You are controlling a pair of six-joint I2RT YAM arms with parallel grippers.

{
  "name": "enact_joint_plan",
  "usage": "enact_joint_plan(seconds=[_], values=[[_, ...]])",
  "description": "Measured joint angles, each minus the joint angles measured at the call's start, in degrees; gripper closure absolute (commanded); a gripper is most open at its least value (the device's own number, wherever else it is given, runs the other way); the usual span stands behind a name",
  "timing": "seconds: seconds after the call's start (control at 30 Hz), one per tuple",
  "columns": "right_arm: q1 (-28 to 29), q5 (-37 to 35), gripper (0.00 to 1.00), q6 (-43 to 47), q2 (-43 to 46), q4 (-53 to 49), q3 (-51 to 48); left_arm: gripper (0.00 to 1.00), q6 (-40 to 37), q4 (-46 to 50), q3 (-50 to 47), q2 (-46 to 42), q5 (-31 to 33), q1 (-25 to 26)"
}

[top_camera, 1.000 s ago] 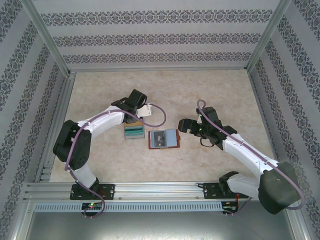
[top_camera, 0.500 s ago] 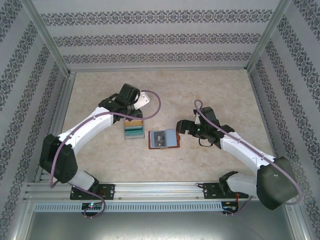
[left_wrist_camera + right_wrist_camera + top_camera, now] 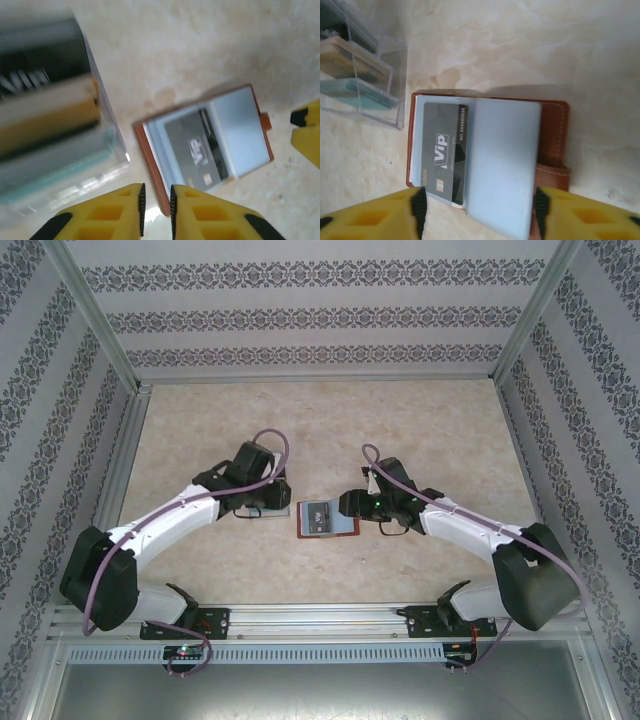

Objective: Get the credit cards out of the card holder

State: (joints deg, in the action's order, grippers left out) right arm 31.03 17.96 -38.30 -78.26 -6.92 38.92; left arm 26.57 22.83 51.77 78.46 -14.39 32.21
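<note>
Card holder (image 3: 327,519) spread open; your right gripper (image 3: 480,206) now straddles it, jaws apart; left gripper (image 3: 156,202) has moved alongside, pinched closed, empty.

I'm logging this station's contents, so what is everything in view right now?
card holder: one, reddish-brown, lying open mid-table, snap tab on one side.
dark card: one, grey, marked Vip, in the holder's half nearer the tray.
pale panel: one, blue-grey, on the holder's other half; card or sleeve unclear.
clear tray: one, transparent, beside the holder, holding teal, tan and dark cards; count unclear.
table: one, beige marbled.
walls: patterned, on three sides.
left gripper: yellow fingers nearly together, empty, above the gap between tray and holder.
right gripper: yellow fingers apart, over the holder's edge.
</note>
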Motion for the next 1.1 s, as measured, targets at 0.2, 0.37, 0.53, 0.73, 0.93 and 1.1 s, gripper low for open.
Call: enact_joint_plan(seconds=[0.2, 0.37, 0.53, 0.73, 0.93, 1.1], values=[[1.5, 3.5, 0.67, -2.5, -6.1, 2.7, 2.2, 1.00, 6.3, -4.9, -1.8, 3.9, 0.1, 6.0], [2.3, 5.4, 0.72, -4.0, -10.6, 3.6, 4.9, 1.00, 8.3, -7.0, -1.4, 10.4, 2.3, 10.2], [2.5, 6.1, 0.73, -5.3, -14.0, 3.8, 6.1, 1.00, 9.1, -7.0, -1.2, 14.6, 4.3, 11.0], [2.5, 7.3, 0.75, -6.2, -16.8, 3.8, 6.5, 1.00, 9.5, -7.0, -0.7, 16.0, 5.9, 11.0], [2.5, 7.6, 0.74, -6.6, -17.9, 3.8, 6.5, 1.00, 9.6, -7.0, -0.4, 17.2, 5.8, 11.0], [2.5, 8.4, 0.78, -6.7, -18.6, 3.8, 7.0, 1.00, 9.7, -7.1, 0.3, 18.0, 5.4, 11.0]])
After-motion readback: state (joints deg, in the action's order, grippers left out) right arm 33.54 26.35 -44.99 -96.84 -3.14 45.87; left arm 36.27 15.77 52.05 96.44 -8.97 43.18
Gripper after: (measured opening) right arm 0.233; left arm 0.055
